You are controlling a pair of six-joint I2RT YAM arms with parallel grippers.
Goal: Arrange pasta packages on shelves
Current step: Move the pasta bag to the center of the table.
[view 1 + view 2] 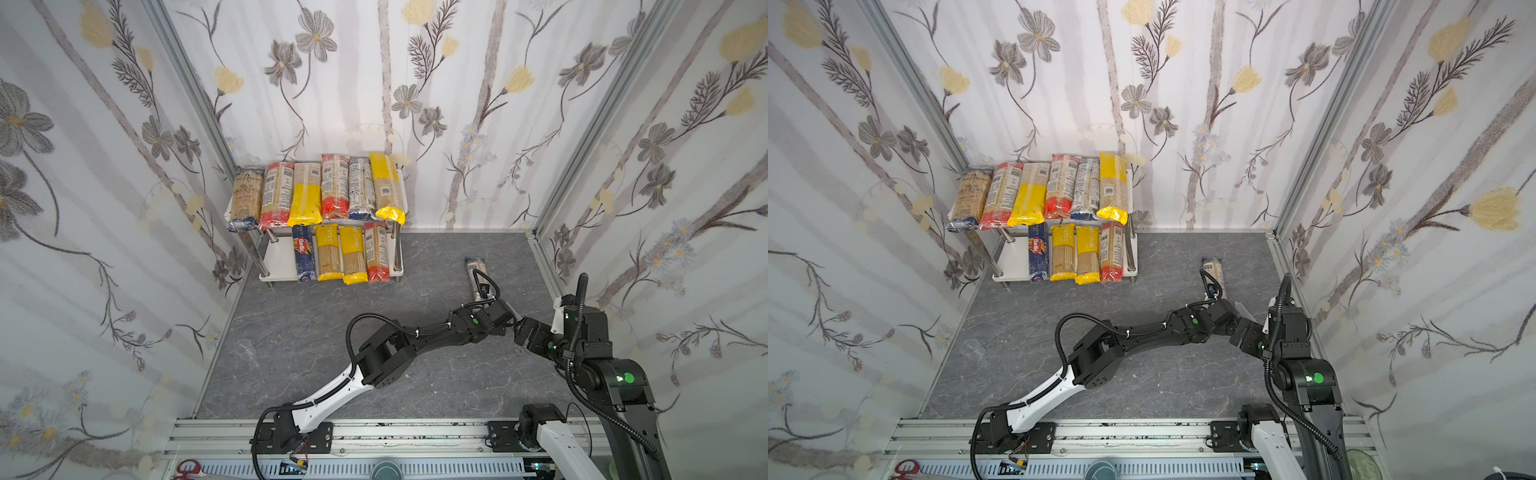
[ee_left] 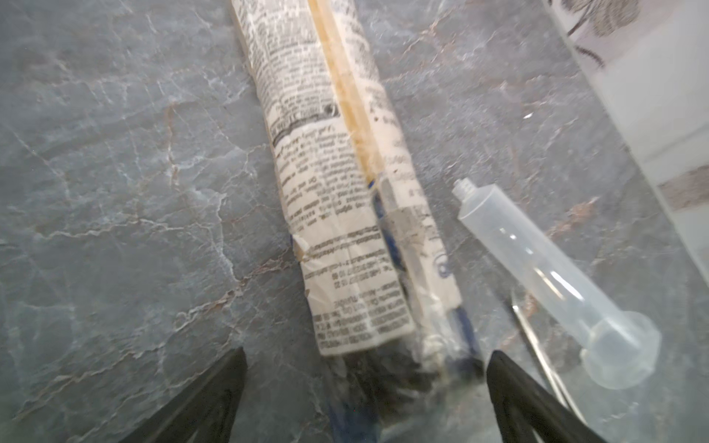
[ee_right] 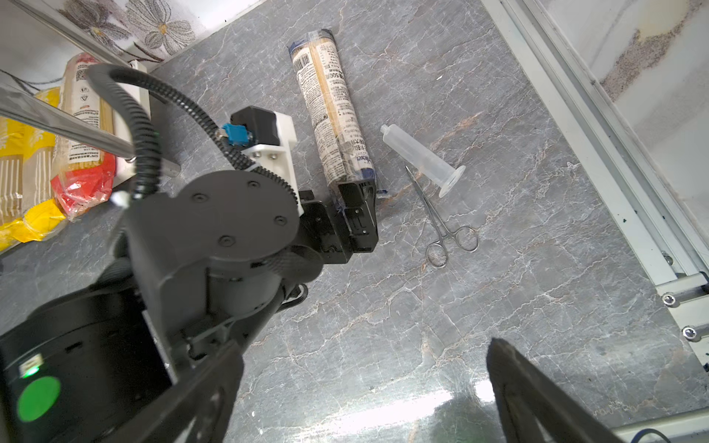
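Observation:
The shelves [image 1: 278,259] stand at the back left in both top views. Several pasta packages [image 1: 305,195] lie side by side on the upper board, and several more [image 1: 353,253] on the lower one. One loose pasta package [image 3: 330,107] with a dark blue end lies on the grey floor to the right [image 1: 476,272]. My left gripper [image 2: 366,353] is open, its two fingers on either side of this packet's near end [image 1: 492,305]. My right gripper [image 3: 366,347] hangs open just to the right of it [image 1: 519,328], with only bare floor between its fingers.
A clear plastic syringe barrel [image 3: 422,157] and metal forceps [image 3: 441,222] lie right beside the loose packet. A clear cup [image 1: 245,347] sits on the floor at the left. Floral walls close in three sides. An aluminium rail [image 1: 374,432] runs along the front.

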